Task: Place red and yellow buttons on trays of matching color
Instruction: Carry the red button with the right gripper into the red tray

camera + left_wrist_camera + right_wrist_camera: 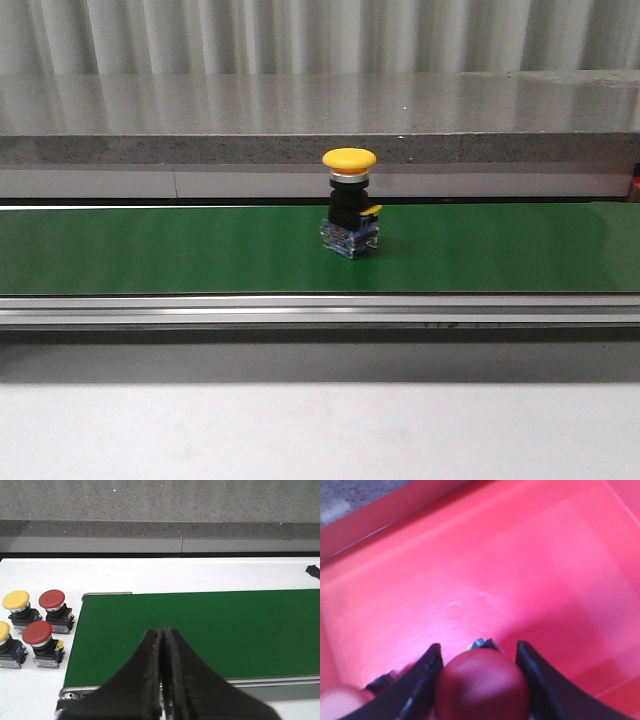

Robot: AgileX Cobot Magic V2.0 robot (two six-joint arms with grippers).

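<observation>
Right wrist view shows the right claw closed around a red button cap, held over the red tray floor. Front view has a yellow button upright on the green belt. Left claw is pressed shut, empty, above the belt.

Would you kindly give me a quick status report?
Right gripper shut on red button, over red tray. Left gripper shut, empty. Yellow button upright on green belt. Nothing in the way.
</observation>
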